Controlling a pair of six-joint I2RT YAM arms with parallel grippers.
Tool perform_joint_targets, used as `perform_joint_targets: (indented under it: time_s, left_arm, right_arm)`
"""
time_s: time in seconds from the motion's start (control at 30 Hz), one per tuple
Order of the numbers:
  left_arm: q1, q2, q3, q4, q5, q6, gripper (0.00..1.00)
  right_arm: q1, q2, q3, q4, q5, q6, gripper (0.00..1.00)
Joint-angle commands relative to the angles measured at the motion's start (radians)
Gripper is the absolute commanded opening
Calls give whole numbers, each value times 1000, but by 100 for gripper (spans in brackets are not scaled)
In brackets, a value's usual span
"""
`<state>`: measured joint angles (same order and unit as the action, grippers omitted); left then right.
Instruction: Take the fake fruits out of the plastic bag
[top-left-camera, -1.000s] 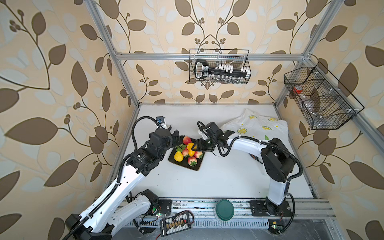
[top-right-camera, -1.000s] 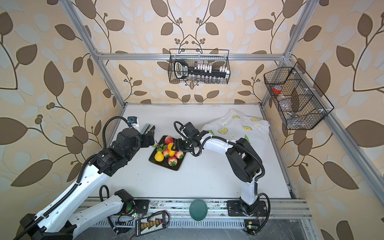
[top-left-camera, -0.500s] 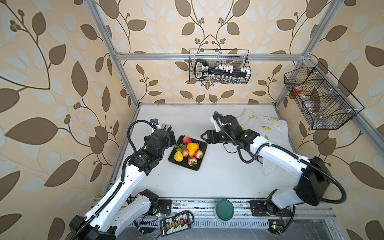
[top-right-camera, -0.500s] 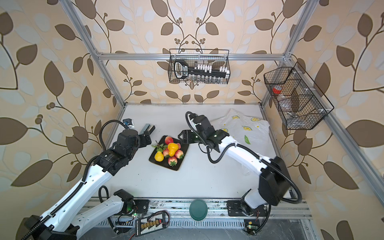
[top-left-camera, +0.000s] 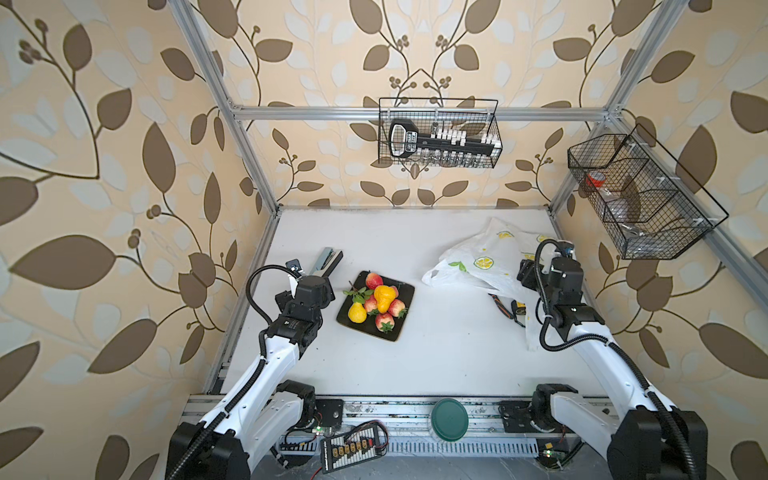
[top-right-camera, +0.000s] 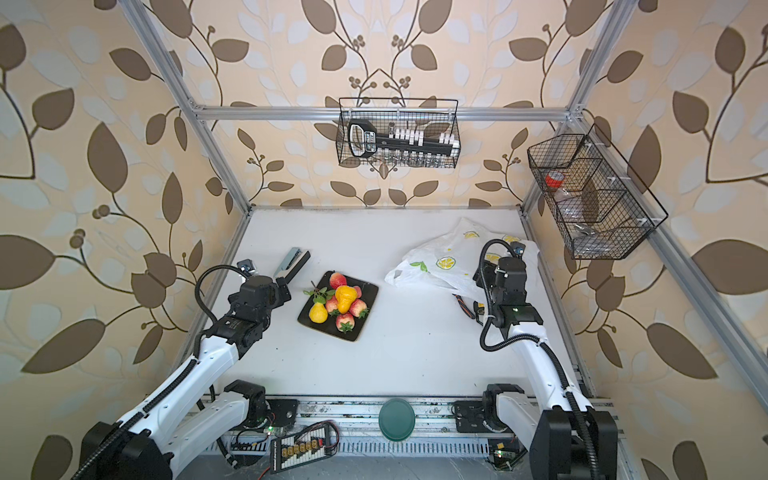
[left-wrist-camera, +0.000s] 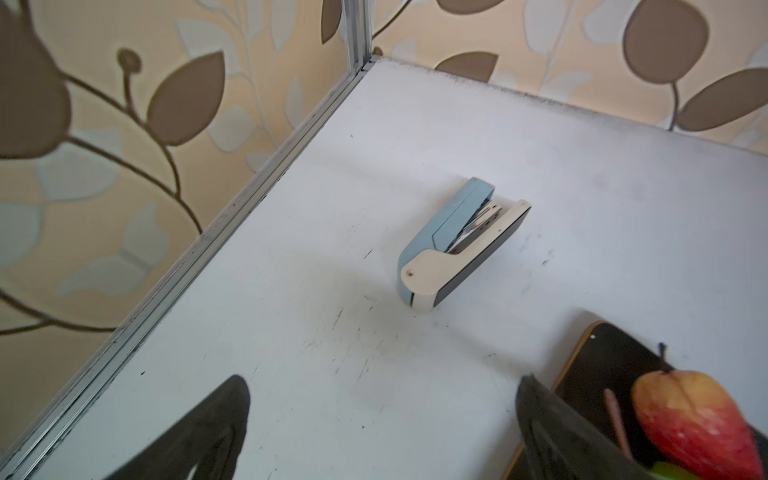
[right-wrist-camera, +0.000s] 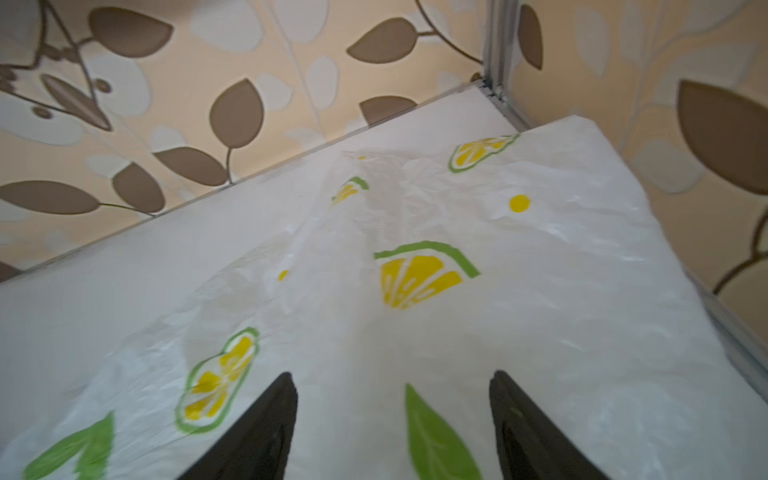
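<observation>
A: Fig. — where are the fake fruits (top-left-camera: 377, 302)?

B: Piled on the black square plate (top-left-camera: 401, 332), left-centre of the white table (top-left-camera: 436, 357) in both top views. Visible: peaches/apples, 2 yellow pears, strawberries w/ green caps, a leafy sprig at the plate's left edge.

A: And the plastic bag (top-left-camera: 486, 262)?

B: Crumpled flat at the far right of the table, its left end close to the plate. Lemon-slice & leaf print faces up; right wrist view shows bag surface, bare table & walls.

A: Right gripper (right-wrist-camera: 392, 432)?

B: Over the bag; jaws spread apart, nothing between them but the bag's surface below. Contact w/ the bag: can't tell.

A: Left gripper (left-wrist-camera: 382, 428)?

B: Just left of the plate, jaws spread wide, empty. One finger (left-wrist-camera: 552, 432) sits beside the plate rim, near a red-yellow fruit.

A: Other items?

B: Blue-cream stapler (top-left-camera: 328, 262) on the table behind the left gripper, near the left rail.
</observation>
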<state>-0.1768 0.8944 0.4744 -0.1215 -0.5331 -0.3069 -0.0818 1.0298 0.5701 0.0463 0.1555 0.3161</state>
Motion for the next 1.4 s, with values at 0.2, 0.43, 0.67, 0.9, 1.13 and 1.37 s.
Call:
perform_joint_targets:
  time_s: [0.2, 0.43, 0.67, 0.9, 1.13, 1.37]
  left_arm:
    - [66, 62, -183, 496, 117, 187, 99]
    - [77, 249, -199, 692, 186, 221, 99]
    - [93, 419, -201, 928, 271, 276, 99]
    - [103, 581, -175, 1003, 296, 282, 99]
    - [109, 595, -110, 891, 215, 242, 99]
    - [109, 599, -106, 889, 216, 241, 99]
  right_arm:
    - [-24, 125, -222, 547, -72, -208, 78]
    - [-28, 297, -317, 898, -136, -195, 80]
    - [-25, 468, -384, 1191, -213, -200, 81]
    - [-26, 464, -375, 1160, -211, -196, 86]
    - [-25, 466, -369, 1147, -202, -196, 93]
    - [-22, 467, -365, 1141, -193, -196, 96]
